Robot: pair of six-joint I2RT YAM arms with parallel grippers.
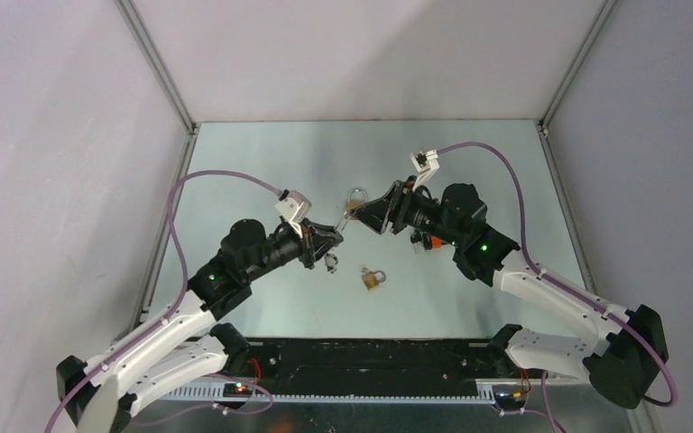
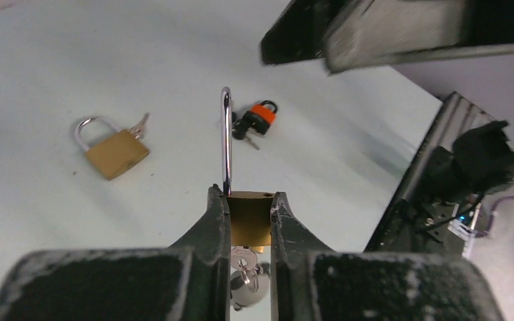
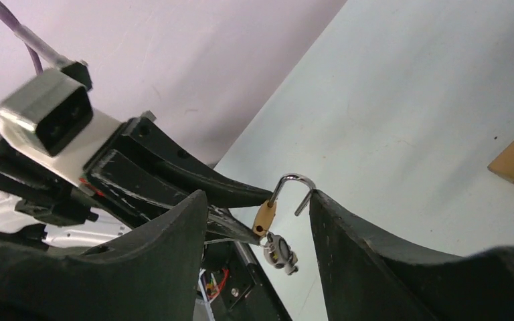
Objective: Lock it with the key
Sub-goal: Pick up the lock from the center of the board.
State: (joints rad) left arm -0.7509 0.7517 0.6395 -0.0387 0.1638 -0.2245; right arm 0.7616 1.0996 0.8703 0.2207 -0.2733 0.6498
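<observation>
A small brass padlock (image 2: 249,217) is held off the table, with my left gripper (image 2: 249,200) shut on its body. Its steel shackle (image 2: 225,140) stands open, the free end out of the body. A key (image 2: 244,257) sits in the bottom of the lock, with a key ring hanging under it. In the top view the padlock (image 1: 352,208) hangs between the two arms. My right gripper (image 3: 258,194) is open around the shackle (image 3: 293,180), whose bend is by the right-hand fingertip (image 3: 316,200). The keys (image 3: 280,253) dangle below the padlock (image 3: 265,215).
A second brass padlock (image 1: 374,278) with keys lies on the table in front of the grippers. An orange-topped padlock (image 1: 429,242) lies under the right arm. Both show in the left wrist view, brass padlock (image 2: 112,150) and orange padlock (image 2: 261,117). Walls enclose the table.
</observation>
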